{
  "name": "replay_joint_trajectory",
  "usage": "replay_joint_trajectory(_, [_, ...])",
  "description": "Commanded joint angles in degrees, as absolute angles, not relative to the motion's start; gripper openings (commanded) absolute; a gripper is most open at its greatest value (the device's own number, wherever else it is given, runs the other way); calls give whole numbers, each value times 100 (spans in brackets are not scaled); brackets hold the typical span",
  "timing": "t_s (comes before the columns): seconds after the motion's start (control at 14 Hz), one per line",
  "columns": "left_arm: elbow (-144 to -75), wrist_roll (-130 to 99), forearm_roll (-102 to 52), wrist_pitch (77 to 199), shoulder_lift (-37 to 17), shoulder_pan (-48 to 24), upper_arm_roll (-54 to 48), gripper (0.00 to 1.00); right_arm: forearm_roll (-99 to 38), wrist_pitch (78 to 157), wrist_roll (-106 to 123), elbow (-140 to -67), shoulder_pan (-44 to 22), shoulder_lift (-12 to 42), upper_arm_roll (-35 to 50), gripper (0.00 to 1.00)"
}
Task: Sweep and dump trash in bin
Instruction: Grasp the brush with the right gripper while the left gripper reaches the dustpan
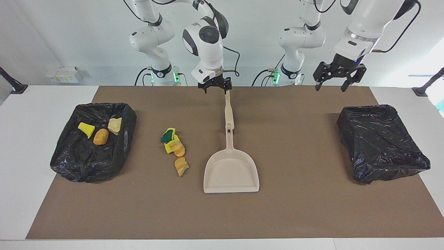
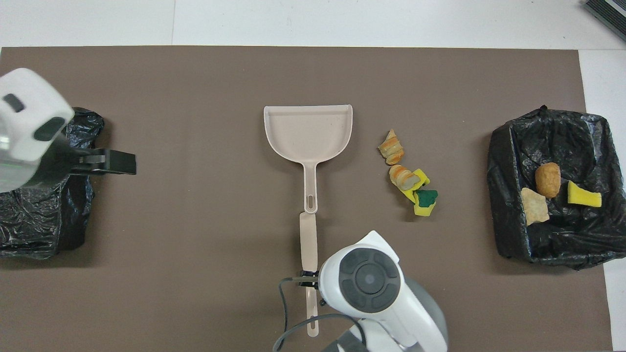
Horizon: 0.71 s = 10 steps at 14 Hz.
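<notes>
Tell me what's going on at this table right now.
The right gripper hangs over the brush handle's end, jaws open, not yet holding it. The left gripper, also open, is over the mat beside the empty bin. The dustpan lies untouched mid-table, with loose trash on the mat beside it. Three scraps already sit in the other bin.

From overhead, the right gripper's fingers show beside the wrist, over the brush handle, and the picture's edge crops the bin under the left gripper.
</notes>
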<state>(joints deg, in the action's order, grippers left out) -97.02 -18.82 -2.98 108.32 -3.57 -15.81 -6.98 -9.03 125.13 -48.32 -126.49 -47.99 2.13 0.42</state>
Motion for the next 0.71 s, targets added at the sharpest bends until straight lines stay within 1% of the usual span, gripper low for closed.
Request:
replay_joint_trajectory(0.0, [-9685, -2073, -334, 11335, -763, -2011, -598, 100, -1028, 12797, -4922, -12735, -4869, 378, -9, 91])
replay_joint_trajectory(0.21, [-9677, -2205, -334, 11854, -1395, -2617, -598, 100, -1020, 12596, -4861, -12735, -4834, 378, -9, 72])
replay_joint_trajectory(0.36, [-9677, -2355, -334, 12268, -1669, -2724, -598, 100, -1020, 12367, -4860, -12727, -4843, 360, -9, 59])
replay_joint_trajectory(0.43, [-9668, -2434, -343, 12400, -1783, -2794, -598, 100, -1020, 12349, -4852, -12727, -4843, 352, -9, 51])
replay_joint_trajectory(0.57, [-9686, -2688, -352, 12638, -1977, -2944, -598, 100, -1020, 12314, -4825, -12727, -4852, 343, -9, 26])
replay_joint_trajectory(0.64, [-9677, -2716, -352, 12691, -2038, -2944, -598, 100, -1020, 12218, -4756, -12709, -4834, 351, -9, 11])
